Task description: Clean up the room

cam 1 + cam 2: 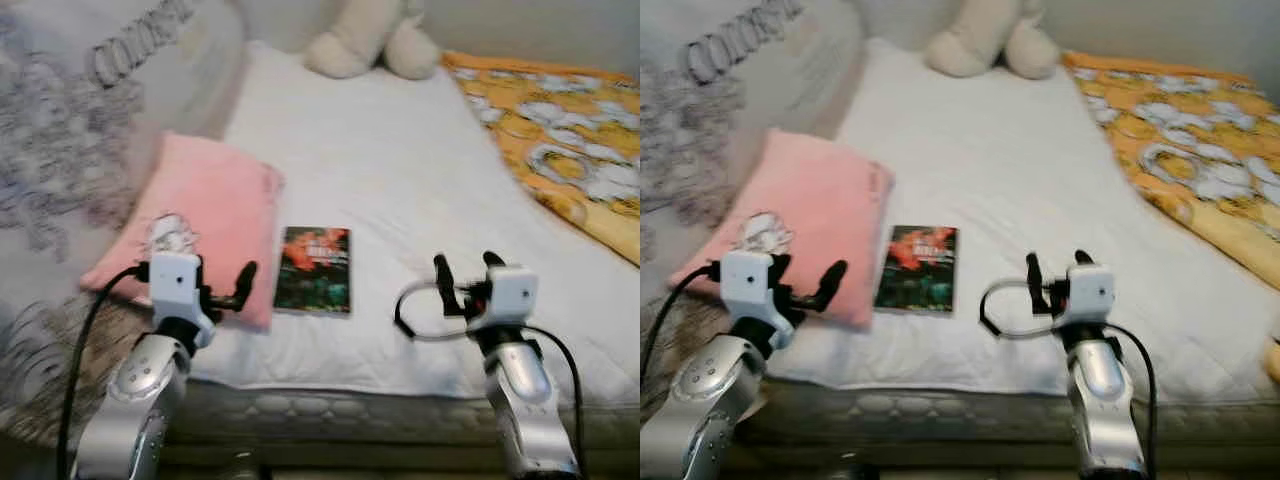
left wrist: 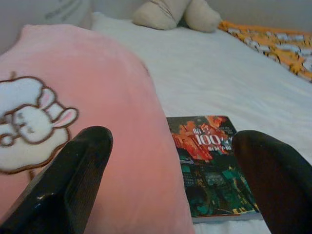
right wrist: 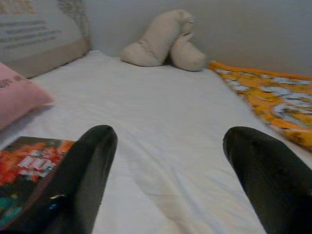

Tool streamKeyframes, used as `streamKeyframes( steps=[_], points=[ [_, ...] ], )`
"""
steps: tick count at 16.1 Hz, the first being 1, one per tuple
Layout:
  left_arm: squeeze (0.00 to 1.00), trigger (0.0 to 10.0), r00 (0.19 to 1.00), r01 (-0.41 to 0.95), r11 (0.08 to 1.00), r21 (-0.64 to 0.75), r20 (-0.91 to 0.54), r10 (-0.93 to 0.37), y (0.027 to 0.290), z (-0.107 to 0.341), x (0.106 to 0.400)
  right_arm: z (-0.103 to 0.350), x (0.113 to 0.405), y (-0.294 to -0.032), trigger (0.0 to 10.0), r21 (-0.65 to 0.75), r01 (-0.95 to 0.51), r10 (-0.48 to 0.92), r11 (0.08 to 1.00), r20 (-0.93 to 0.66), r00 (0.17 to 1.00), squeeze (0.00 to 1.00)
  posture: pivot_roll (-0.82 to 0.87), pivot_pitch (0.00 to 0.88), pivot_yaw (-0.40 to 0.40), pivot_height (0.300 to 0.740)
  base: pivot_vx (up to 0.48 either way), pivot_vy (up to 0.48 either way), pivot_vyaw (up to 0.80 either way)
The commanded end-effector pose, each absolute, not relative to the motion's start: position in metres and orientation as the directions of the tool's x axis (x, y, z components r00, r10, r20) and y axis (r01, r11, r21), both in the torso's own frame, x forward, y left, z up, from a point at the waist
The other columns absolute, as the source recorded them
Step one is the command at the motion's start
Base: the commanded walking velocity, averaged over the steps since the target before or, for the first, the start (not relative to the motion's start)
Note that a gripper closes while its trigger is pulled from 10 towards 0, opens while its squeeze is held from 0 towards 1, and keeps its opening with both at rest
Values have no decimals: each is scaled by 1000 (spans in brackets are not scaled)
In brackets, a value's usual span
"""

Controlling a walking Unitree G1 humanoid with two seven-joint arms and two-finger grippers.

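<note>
From the head camera, you are looking down at a bed [image 1: 400, 170] with a white sheet, and both arms are raised over its near edge. Your left gripper [image 1: 236, 290] sits at the near corner of a pink pillow [image 1: 200, 215], its jaws parted with nothing between them; your right gripper [image 1: 466, 272] hangs over bare sheet, well to the right, jaws likewise apart and empty. A book [image 1: 313, 268] with a red and green cover lies flat on the sheet between the two grippers, just beside the pillow's right edge. At the far end of the bed you can see a cream plush toy [image 1: 368, 40], an orange patterned blanket [image 1: 560, 130] covers the right side, and a grey printed cushion [image 1: 90, 110] leans up on the left. In the left wrist view, you look between two spread black fingers [image 2: 63, 190] at the pillow, which carries a white cartoon figure, with the book lying close against it. In the right wrist view, the fingers [image 3: 87, 175] are also spread wide over the white sheet, the book shows behind one of them, and the plush toy rests against the wall beyond.
</note>
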State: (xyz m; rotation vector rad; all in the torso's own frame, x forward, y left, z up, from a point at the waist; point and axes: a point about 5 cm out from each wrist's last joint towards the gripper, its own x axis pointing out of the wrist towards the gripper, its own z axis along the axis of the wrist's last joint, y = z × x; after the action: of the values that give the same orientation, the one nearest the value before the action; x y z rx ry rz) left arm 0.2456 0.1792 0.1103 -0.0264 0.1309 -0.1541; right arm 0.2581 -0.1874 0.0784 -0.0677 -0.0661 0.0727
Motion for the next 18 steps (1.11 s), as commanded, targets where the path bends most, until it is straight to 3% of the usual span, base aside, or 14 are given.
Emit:
streamKeyframes(
  steps=[1, 3, 6, 11, 14, 18],
  points=[
    [0, 10000, 990, 116, 993, -20, -85, -117, 184, 116, 252, 86, 261, -185, 10000, -88, -102, 110, 991, 93, 990, 0, 10, 0, -39, 740, 0, -296, 0],
    [0, 10000, 998, 23, 1000, 1, -51, -23, 185, 118, 264, 79, 287, -190, 10000, -34, 4, -3, 999, 14, 1000, 0, 6, 0, -27, 740, 0, 0, 0],
    [0, 10000, 998, 42, 999, 11, -37, -42, 176, 118, 263, 85, 301, -184, 10000, -22, -3, 3, 1000, 0, 1000, 0, 13, 0, -21, 740, 0, -320, 0],
    [0, 10000, 999, 27, 1000, -7, -20, -27, 174, 116, 258, 77, 306, -178, 10000, -14, -22, 21, 1000, -41, 999, 0, 30, 0, -22, 740, 0, -480, 0],
    [0, 10000, 999, 18, 1000, 1, -28, -18, 173, 114, 258, 78, 307, -176, 10000, -14, -31, 30, 999, -37, 999, 0, 27, 0, -19, 740, 0, 0, 0],
    [0, 10000, 999, 40, 999, 32, -37, -39, 169, 115, 269, 84, 313, -174, 10000, -36, -38, 38, 999, -14, 999, 0, 6, 0, -9, 740, 0, -460, 0]
  ],
)
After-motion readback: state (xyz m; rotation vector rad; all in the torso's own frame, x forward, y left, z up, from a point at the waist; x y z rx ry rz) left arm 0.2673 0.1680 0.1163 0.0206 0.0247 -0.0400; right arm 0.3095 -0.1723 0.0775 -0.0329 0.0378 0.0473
